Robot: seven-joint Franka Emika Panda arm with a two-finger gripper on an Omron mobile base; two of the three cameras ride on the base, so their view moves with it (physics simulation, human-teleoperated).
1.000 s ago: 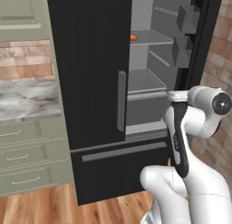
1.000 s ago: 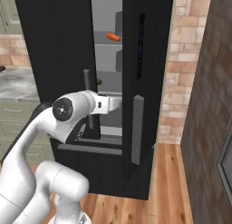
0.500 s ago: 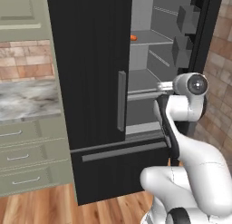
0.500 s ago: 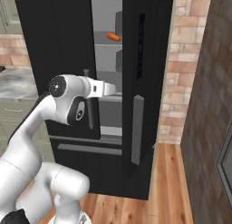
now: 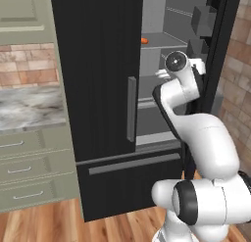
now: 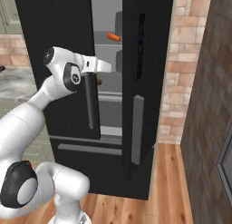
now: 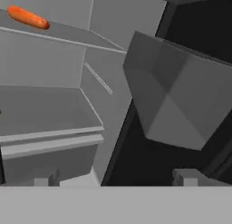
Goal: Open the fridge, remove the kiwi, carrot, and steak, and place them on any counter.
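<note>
Your hand (image 6: 108,67), the white two-finger one at the end of the arm, is spread wide and carries nothing, and it sits in the gap of the tall black double-door fridge (image 5: 98,89), between the closed left door and the swung-out right door. The small bright orange tapered carrot (image 7: 28,17) lies on an upper light grey shelf, above and to the left of where the hand camera looks, so you have to climb and turn before you can close on it. The main risk I judge is the dark angular door bin (image 7: 179,98), which looms close on the right of the hand camera; swing the wrist carelessly and you knock it or wedge the hand against the door. The long grey vertical bar handle (image 6: 90,100) of the closed door is just below the hand in the right base camera, so a low sweep could catch it and drag that door. The carrot is round and thin, and I expect it to roll away if one finger lands first. I can just make out what is likely the kiwi on the shelf behind the hand, but not the steak anywhere, so do not reach blind. The grey-white marbled stone countertop (image 5: 29,106) lies well to the left, a long carry round the closed door.
</note>
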